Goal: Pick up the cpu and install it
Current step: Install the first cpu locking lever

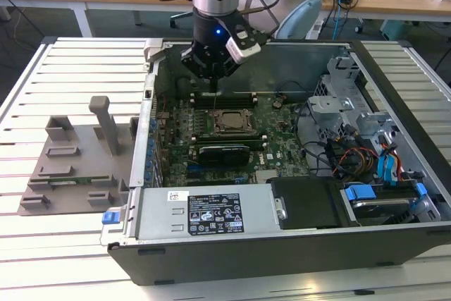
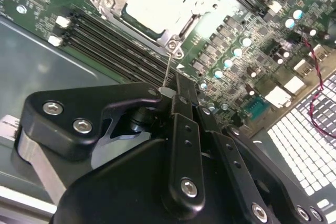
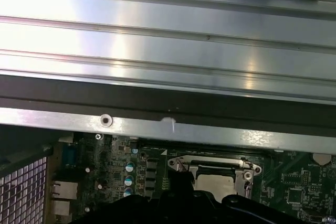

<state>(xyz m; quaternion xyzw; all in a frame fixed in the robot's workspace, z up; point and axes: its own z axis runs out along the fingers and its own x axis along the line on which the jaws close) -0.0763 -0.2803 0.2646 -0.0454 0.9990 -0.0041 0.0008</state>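
Black pincer (image 1: 211, 75) hangs inside open grey metal computer case (image 1: 282, 244), just above green motherboard (image 1: 275, 142). Space over metal-framed cpu socket (image 1: 231, 122) free. Black expansion card (image 1: 224, 153) beside it; case wall (image 1: 144, 146) flanks exterior view's left.

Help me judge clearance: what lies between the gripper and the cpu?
In the second wrist view, a thin metal rod runs from the socket frame to the gripper, crossing memory slots beside the cpu.

Matt black gripper (image 2: 169, 94); cpu (image 2: 157, 1) plate looks dull, perhaps metal.
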